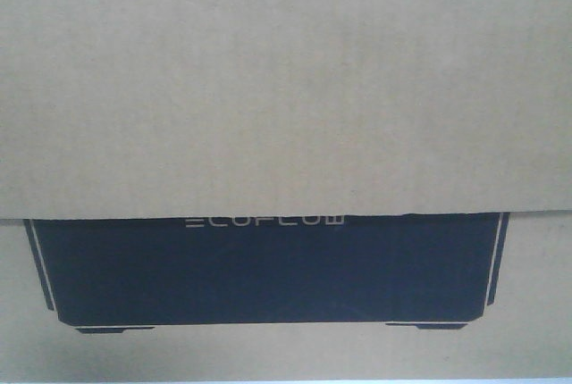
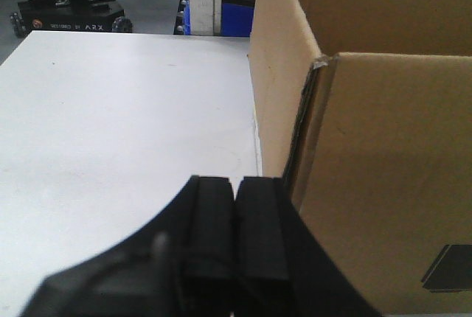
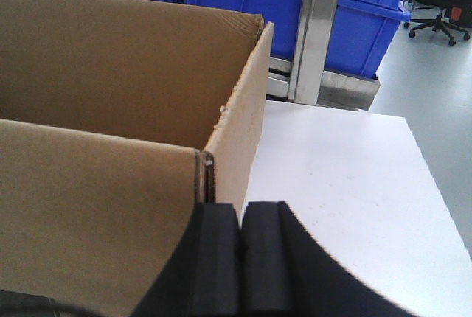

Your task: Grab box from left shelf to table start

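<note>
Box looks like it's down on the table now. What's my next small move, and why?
Probably ease both arms outward, away from the box. The ECOFLOW box seems to rest on the white table, and both the left claw and right claw are shut, holding nothing, at its two near corners. Whether they touch the cardboard is unclear.

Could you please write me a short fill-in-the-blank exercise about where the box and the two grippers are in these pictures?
1. The box rests on the white ____.
2. In both wrist views the pads of the left gripper and the right gripper are pressed ____.
3. The bins behind the box are ____ in colour.
4. The pale lettering on the black panel reads ____.

Missing words: table; together; blue; ECOFLOW
</note>
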### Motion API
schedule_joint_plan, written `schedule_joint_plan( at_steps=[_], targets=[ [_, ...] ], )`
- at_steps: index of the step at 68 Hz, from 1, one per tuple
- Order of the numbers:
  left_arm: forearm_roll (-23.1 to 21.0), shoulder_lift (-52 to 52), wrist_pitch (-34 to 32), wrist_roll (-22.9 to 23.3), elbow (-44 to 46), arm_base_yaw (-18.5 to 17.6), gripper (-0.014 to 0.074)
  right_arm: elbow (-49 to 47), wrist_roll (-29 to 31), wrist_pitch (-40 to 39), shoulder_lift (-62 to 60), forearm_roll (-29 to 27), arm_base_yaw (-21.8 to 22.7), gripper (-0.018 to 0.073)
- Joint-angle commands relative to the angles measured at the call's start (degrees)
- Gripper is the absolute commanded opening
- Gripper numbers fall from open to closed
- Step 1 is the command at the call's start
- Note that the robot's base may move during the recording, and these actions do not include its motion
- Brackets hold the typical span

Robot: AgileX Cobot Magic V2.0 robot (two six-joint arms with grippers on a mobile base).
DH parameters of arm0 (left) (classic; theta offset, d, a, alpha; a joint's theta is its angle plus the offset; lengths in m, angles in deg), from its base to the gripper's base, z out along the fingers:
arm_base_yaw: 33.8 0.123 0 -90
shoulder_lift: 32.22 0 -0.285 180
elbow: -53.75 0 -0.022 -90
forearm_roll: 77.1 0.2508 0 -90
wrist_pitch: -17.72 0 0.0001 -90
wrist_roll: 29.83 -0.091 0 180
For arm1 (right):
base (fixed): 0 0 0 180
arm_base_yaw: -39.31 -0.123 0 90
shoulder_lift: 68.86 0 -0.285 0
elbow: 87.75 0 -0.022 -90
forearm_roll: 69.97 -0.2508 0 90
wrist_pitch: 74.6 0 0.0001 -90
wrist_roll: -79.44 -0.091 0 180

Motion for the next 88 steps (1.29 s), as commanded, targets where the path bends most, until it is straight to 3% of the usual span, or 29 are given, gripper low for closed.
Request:
schedule_joint_plan(
  at_steps=[1,33,46,70,74,88],
  targets=[
    [-0.34,0.77,-5.39,0.44,1.43,-0.31,-0.0092,-1.42,0.15,-5.31,0.70,0.36,0.22,0.0057],
    [-0.34,0.74,-7.07,0.44,0.02,-0.05,-0.0092,-1.42,0.15,-5.31,0.70,0.36,0.22,0.0057],
    [-0.70,0.64,-19.17,0.44,-5.61,2.54,-0.0092,-1.42,0.15,-5.31,0.70,0.36,0.22,0.0057],
    [-2.79,-1.68,-43.75,0.44,-26.63,3.73,-0.0092,-1.42,0.15,-5.24,0.70,0.36,0.22,0.0057],
    [-2.79,-1.68,-41.05,0.44,-26.34,3.63,-0.0092,-1.42,0.15,-5.16,0.70,0.36,0.22,0.0057],
    [-2.69,-1.58,-42.91,0.44,-26.54,3.63,-0.0092,-1.42,0.15,-5.16,0.70,0.36,0.22,0.0057]
  ],
)
